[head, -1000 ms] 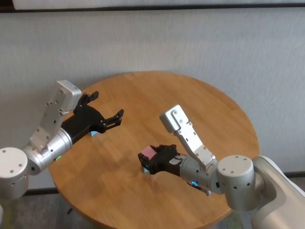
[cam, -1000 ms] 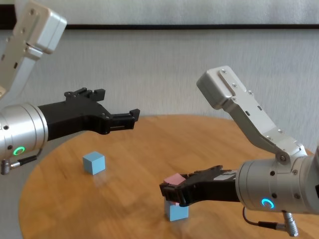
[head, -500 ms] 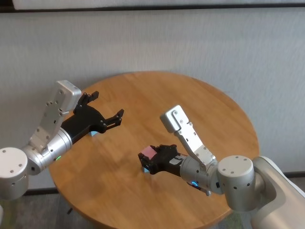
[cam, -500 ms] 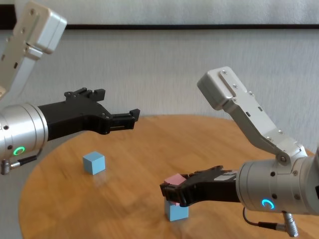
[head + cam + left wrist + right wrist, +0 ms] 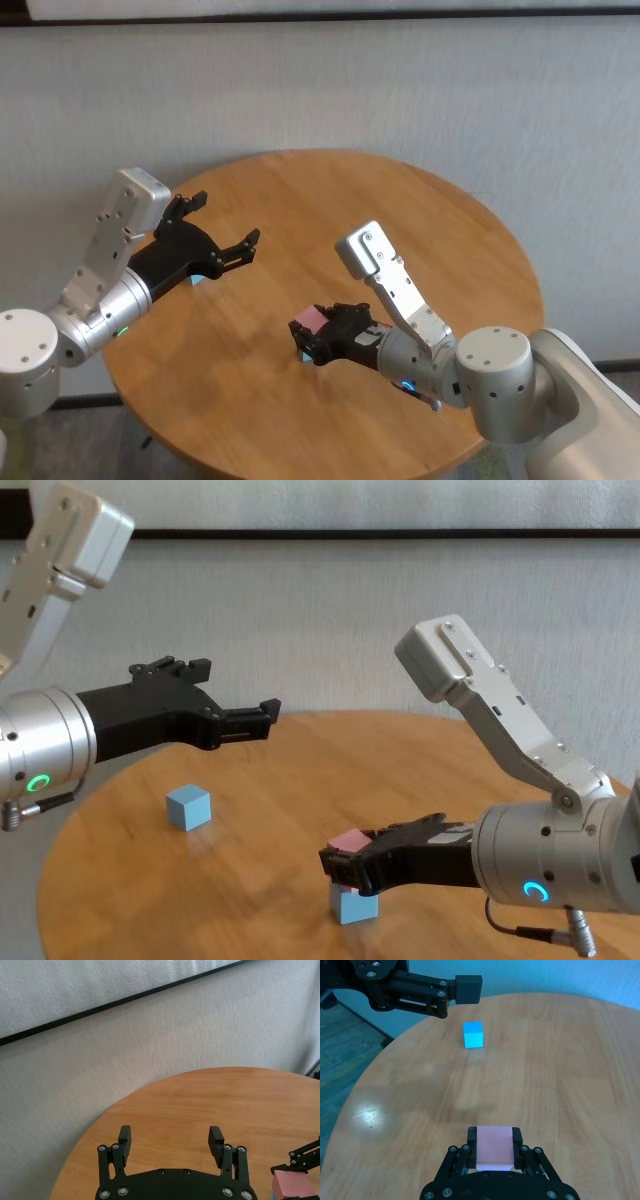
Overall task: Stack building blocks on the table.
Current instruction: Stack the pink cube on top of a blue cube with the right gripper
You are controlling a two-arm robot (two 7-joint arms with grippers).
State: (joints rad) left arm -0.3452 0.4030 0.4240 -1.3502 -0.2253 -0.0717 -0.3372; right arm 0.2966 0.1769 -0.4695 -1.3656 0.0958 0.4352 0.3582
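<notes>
The pink cube point(image 5: 347, 841) is gripped between the closed fingers of the right gripper point(image 5: 345, 868), low over the near part of the table point(image 5: 420, 210). In the chest view it is seen sitting on top of a blue cube point(image 5: 354, 905), which rests on the wood directly beneath it; whether the two faces are fully in contact cannot be told. In the right wrist view the pink cube point(image 5: 494, 1147) is framed by the right gripper's point(image 5: 494, 1146) black fingers point(image 5: 471, 1136) on both sides, and the lower cube is hidden under it. From the head view only a sliver of the blue cube point(image 5: 305, 356) is seen below the pink cube point(image 5: 311, 320) and the right gripper point(image 5: 309, 336).

The second blue cube point(image 5: 188, 807) is set alone on the table's left side, well apart from the stack. In the right wrist view it point(image 5: 473, 1034) is seen upright and square on the wood, near one fingertip of the other arm.

The left gripper point(image 5: 235, 700) is held above the table's left part, higher than the lone cube, with nothing between its jaws, which are spread wide. In the left wrist view the left gripper's point(image 5: 170, 1142) two fingers point(image 5: 216, 1141) are shown far apart over bare wood, and the pink cube point(image 5: 296, 1185) is caught at the frame's corner.
</notes>
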